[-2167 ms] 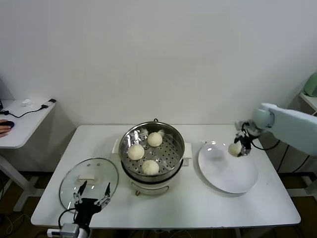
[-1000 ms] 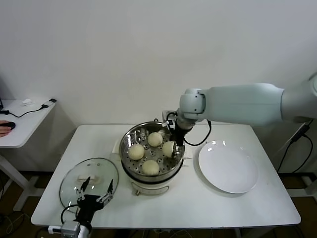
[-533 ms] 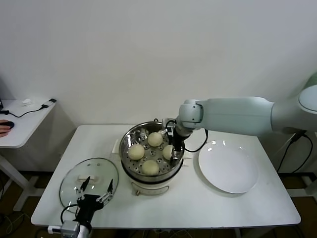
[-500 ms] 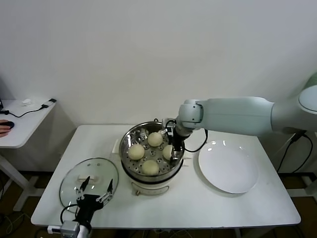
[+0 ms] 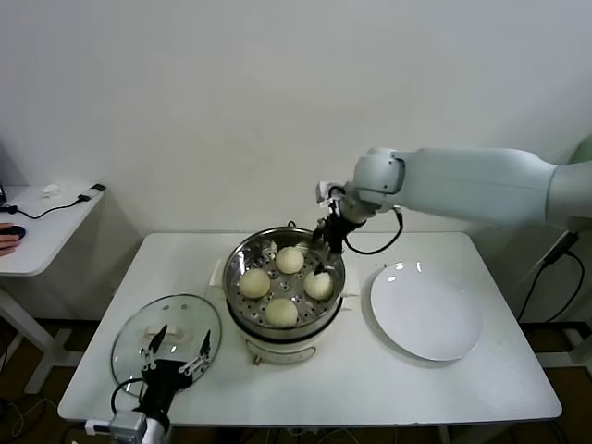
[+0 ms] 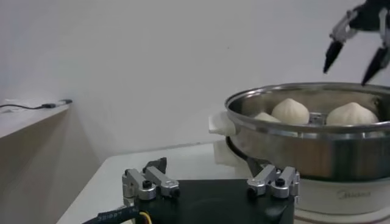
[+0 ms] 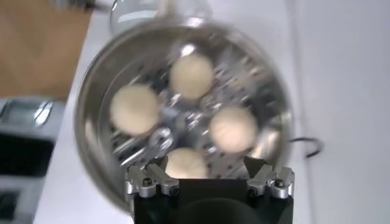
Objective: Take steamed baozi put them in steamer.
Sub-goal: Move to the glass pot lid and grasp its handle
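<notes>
The steamer stands mid-table, a steel pot with a perforated tray on a cream base. Four cream-white baozi lie in the tray: at the back, left, front and right. My right gripper hangs open and empty just above the steamer's back right rim, clear of the buns. The right wrist view looks down on the steamer and its buns between the open fingers. My left gripper is parked open at the front left, over the glass lid.
A round glass lid with a white handle lies front left of the steamer. A bare white plate lies to the right. A side table stands far left. In the left wrist view the steamer stands ahead.
My right gripper has let go of the fourth baozi, which now rests at the tray's right side, and has risen. The left arm has barely moved.
</notes>
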Available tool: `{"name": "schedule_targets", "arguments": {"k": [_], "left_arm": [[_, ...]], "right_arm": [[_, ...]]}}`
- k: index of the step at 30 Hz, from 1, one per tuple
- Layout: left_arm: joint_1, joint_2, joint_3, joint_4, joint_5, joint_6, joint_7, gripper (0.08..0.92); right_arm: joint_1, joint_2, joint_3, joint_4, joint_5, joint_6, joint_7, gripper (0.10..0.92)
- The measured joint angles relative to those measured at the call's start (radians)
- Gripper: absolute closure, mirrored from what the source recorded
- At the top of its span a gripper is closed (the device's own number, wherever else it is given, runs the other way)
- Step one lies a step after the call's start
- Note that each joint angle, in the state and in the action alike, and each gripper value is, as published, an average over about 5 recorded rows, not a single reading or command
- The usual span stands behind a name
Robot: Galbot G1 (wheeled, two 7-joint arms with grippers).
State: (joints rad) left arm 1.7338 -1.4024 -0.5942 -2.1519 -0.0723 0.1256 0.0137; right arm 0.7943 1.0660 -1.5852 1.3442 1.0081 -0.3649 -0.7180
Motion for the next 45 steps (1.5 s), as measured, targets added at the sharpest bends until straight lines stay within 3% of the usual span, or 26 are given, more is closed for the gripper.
{"name": "schedule_targets", "arguments": {"k": [11,22,33,45], "left_arm": [[-0.040,-0.003,0.002,-0.005,-0.064,0.029,-0.031,0.177],[-0.073,0.040,-0.015,0.027,-0.094,0.028,-0.048,0.177],[-0.101,0.076,-0.021,0.085,-0.055,-0.037,-0.057,0.177],[-0.107,0.086,-0.023,0.149,0.062,-0.140,-0.103,0.177]], "right_arm": [[-0.297,-0.244,0.507,0.051,-0.104,0.056,0.347,0.203],[-0.957,-0.427,1.192,0.183,-0.248,0.162,0.585,0.203],[-1.679,-0.265,1.846,0.274,-0.389,0.328,0.639,0.203],[-2.144,0.007,2.100,0.269,-0.485,0.548,0.651,0.203]]}}
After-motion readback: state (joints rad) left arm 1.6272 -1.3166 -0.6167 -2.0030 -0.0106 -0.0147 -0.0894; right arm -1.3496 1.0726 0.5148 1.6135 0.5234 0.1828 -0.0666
